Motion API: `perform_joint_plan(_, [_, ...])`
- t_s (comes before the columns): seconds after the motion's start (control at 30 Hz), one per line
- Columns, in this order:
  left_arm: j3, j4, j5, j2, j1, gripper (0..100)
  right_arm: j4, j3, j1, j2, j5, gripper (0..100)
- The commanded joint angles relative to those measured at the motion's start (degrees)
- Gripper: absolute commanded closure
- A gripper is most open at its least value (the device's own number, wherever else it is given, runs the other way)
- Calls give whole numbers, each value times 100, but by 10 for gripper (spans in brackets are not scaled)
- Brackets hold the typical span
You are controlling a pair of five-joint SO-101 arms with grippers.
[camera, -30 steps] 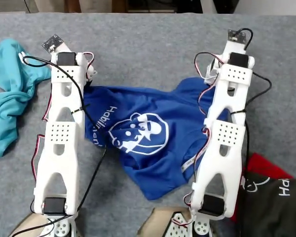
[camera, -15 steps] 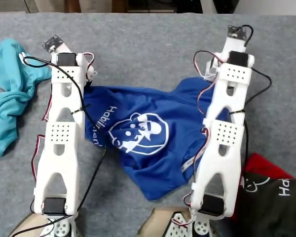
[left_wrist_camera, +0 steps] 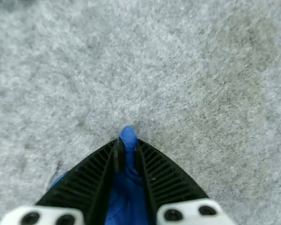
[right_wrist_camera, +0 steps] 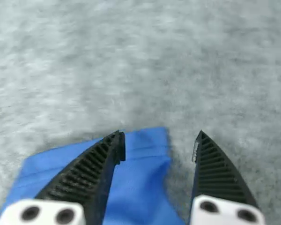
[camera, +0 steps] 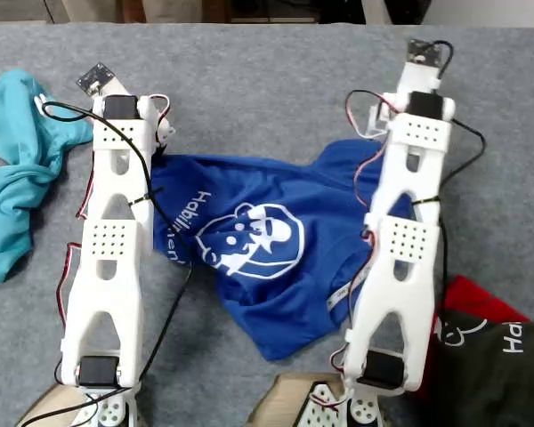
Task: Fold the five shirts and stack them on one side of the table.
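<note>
Looks like the flatten-it-out step on the blue shirt (camera: 249, 294), which lies rumpled mid-table. The left gripper (left_wrist_camera: 127, 141) is pinched tight on a blue fold at the shirt's 10 o'clock; the right gripper (right_wrist_camera: 159, 138) gapes over an edge (hem or sleeve, hard to say) near 2 o'clock. Next it needs to drop and bite. Wrist cams give the jaw states; the high view gives the layout: teal shirt (camera: 18, 178) at 9 o'clock; red shirt (camera: 467, 298) and dark shirt (camera: 498, 365) at 4.

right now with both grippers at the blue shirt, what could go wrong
1. The left gripper pinches just a thin tip of the blue shirt, so the fabric may slip out when pulled.
2. The right gripper is open over the shirt's edge. If only the left side lifts, the shirt will likely drag and bunch on the table.
</note>
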Motion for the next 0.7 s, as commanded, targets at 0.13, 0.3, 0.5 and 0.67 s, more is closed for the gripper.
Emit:
perform_joint_plan(0.13, [-176,-97,-9,-22,-88,970,9,391,-66,-40,695,753])
perform_joint_plan(0.3, [-176,-79,-9,-22,-105,970,-202,558,-171,-40,1099,759])
perform_joint_plan(0.5, [-176,-70,-9,-13,-114,970,-334,611,-84,-66,1099,883])
perform_joint_plan(0.67, [-176,-70,-9,-13,-114,970,-308,637,-48,-66,1090,896])
